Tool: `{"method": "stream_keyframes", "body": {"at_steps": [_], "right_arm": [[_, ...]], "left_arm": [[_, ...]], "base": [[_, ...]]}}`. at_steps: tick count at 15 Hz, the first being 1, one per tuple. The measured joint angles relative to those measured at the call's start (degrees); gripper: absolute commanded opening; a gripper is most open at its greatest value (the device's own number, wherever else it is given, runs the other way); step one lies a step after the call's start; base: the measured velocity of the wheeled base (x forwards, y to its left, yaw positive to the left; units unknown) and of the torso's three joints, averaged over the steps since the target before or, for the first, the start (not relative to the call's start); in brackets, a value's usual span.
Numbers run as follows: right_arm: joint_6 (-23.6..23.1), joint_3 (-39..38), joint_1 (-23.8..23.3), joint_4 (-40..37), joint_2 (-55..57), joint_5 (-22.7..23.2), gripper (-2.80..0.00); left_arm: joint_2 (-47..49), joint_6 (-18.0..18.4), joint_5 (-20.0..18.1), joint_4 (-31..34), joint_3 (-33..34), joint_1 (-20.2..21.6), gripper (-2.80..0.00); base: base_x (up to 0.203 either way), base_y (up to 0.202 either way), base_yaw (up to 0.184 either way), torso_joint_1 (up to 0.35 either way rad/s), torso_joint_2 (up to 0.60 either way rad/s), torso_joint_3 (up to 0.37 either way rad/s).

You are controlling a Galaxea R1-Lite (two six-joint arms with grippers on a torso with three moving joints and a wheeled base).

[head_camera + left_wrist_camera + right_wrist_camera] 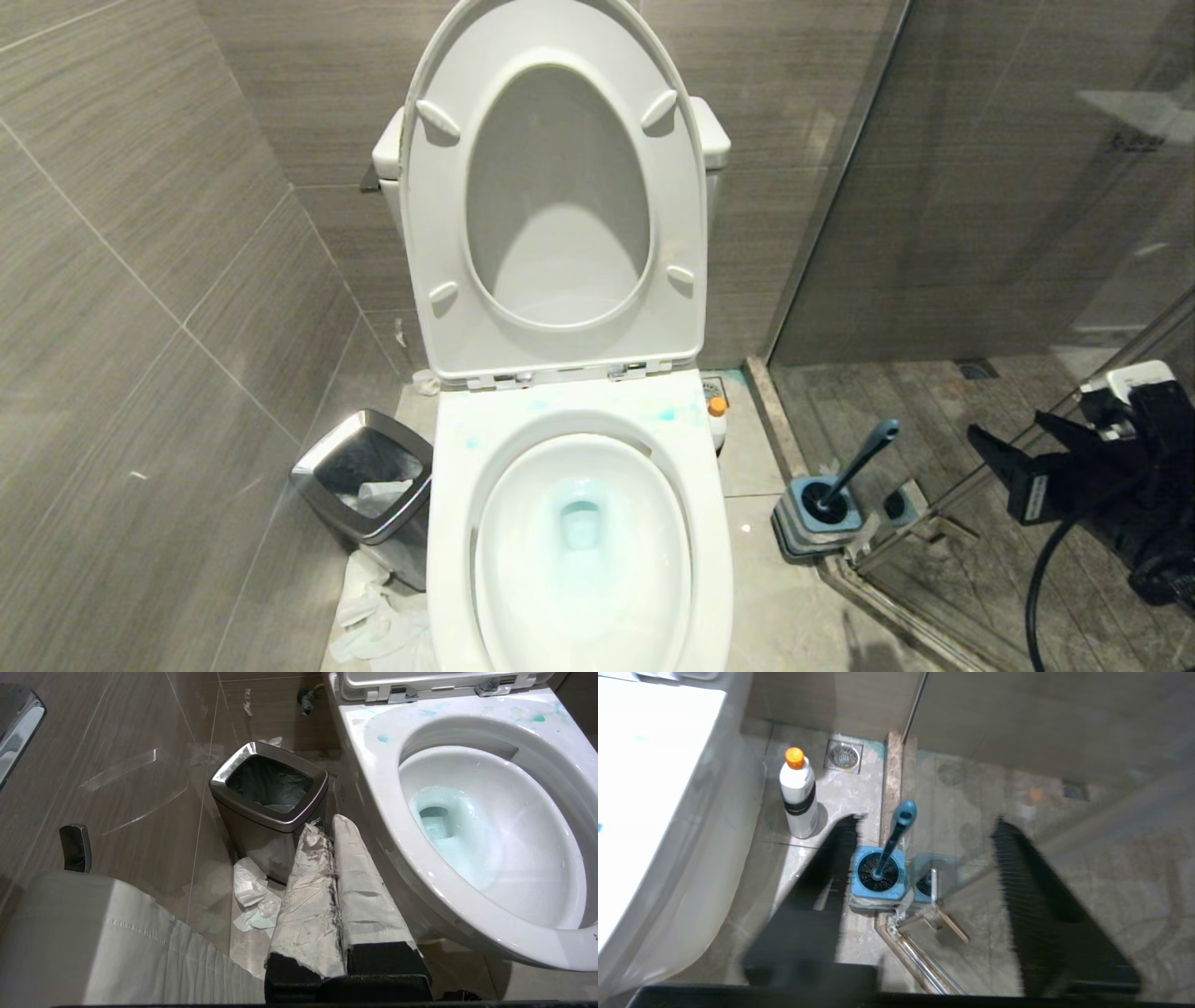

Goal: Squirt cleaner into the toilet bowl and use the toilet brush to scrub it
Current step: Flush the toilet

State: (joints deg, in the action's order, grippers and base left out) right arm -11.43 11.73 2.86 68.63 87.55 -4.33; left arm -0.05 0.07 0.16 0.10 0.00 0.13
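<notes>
Inside holder point(814, 519): toilet brush point(854, 469).

Head camera above toilet bowl point(579, 523), left wrist beside it, right wrist seemingly over toilet brush point(896, 835)

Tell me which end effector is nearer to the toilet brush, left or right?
Right. The right end effector hangs open above the toilet brush. The left end effector is shut beside the bin, across the toilet bowl.
</notes>
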Motion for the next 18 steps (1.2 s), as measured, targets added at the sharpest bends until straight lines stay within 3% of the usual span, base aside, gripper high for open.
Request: {"method": "stream_keyframes", "body": {"at_steps": [5, 9, 12, 16, 18], "right_arm": [[-0.28, -9.45, -0.20, -1.30, -14.92, -0.74, -2.80], [-1.79, -10.66, -0.33, -11.09, -29.89, -2.14, -2.80], [-3.07, -6.64, -0.33, -27.17, -43.99, -2.30, -2.80], [-4.08, 3.89, -0.30, -60.76, -62.94, -1.69, -2.80], [-4.07, 5.52, -0.26, -71.94, -68.89, -1.27, -2.80]], "left_arm": [[0.00, 0.02, 0.01, 0.00, 0.00, -0.06, -2.80], [0.00, 0.03, 0.00, 0.00, 0.00, 0.00, -2.80], [0.00, 0.02, 0.00, 0.00, 0.00, -0.02, -2.80], [0.00, 0.02, 0.00, -0.02, 0.00, 0.00, -2.80], [0.00, 0.03, 0.00, 0.00, 0.00, 0.00, -2.80]], "base": [[0.000, 0.000, 0.000, 0.000, 0.00, 0.000], [0.000, 0.000, 0.000, 0.000, 0.00, 0.000], [0.000, 0.000, 0.000, 0.000, 0.00, 0.000], [0.000, 0.000, 0.000, 0.000, 0.00, 0.000], [0.000, 0.000, 0.000, 0.000, 0.00, 0.000]]}}
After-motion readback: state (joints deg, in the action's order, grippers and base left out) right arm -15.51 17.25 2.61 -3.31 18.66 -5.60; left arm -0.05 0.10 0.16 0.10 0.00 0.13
